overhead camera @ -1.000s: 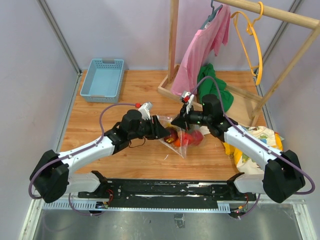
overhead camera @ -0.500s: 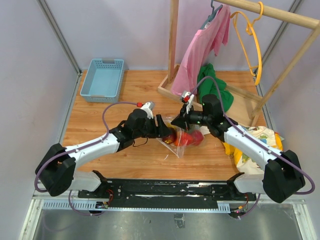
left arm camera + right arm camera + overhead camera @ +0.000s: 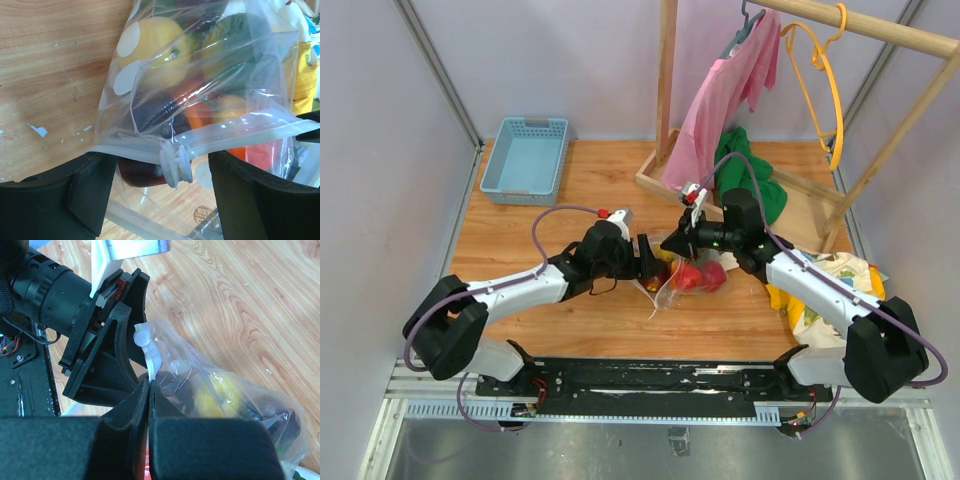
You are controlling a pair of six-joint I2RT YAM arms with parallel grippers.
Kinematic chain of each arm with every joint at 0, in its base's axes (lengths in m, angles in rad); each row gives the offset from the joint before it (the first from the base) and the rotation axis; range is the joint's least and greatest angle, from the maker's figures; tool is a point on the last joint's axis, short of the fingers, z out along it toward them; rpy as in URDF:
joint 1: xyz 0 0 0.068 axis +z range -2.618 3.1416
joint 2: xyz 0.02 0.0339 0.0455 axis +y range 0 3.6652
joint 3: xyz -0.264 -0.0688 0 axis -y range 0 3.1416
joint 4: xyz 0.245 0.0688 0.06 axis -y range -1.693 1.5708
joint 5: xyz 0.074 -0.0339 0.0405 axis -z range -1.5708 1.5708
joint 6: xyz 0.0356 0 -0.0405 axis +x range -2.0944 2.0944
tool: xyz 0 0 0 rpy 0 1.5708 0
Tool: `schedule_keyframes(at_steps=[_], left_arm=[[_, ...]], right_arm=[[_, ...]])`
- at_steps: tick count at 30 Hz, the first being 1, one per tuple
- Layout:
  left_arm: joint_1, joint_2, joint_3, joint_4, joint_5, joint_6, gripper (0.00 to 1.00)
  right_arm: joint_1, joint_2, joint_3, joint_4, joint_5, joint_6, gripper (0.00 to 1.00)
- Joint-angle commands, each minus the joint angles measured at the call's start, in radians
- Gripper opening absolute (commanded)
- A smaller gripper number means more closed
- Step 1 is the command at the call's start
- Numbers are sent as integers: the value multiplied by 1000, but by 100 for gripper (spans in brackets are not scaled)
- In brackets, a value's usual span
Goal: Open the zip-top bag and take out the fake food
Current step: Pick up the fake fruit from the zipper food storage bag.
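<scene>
We see the clear plastic zip-top bag [image 3: 682, 283] of coloured plastic fruit [image 3: 155, 45] mid wooden counter [image 3: 580, 180], its white zip strip [image 3: 225, 140] crossing between the parted jaws of our left pincer [image 3: 160, 185], the right pincer [image 3: 149, 390] clamped on its far end.

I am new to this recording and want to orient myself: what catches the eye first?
At the middle of the table, a clear zip-top bag of bright fake food is between both arms. The right hand pinches its white zip edge, while the left hand stands open around it. A pink garment hangs rear right.
</scene>
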Motion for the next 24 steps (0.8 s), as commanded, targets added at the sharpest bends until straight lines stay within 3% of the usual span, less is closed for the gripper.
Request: schedule_keyframes(at_steps=[1,14,24], left_arm=[[-10,24,-18,20,-15,31,78],[-34,98,-41,76,-36,135,79],[-44,161,-30,71,-60,142,78]], right_arm=[[23,9,-7,42,10,8,0],[41,25,-46,52,36,-27,2],[27,-7,-30,-29,-22,-127,29]])
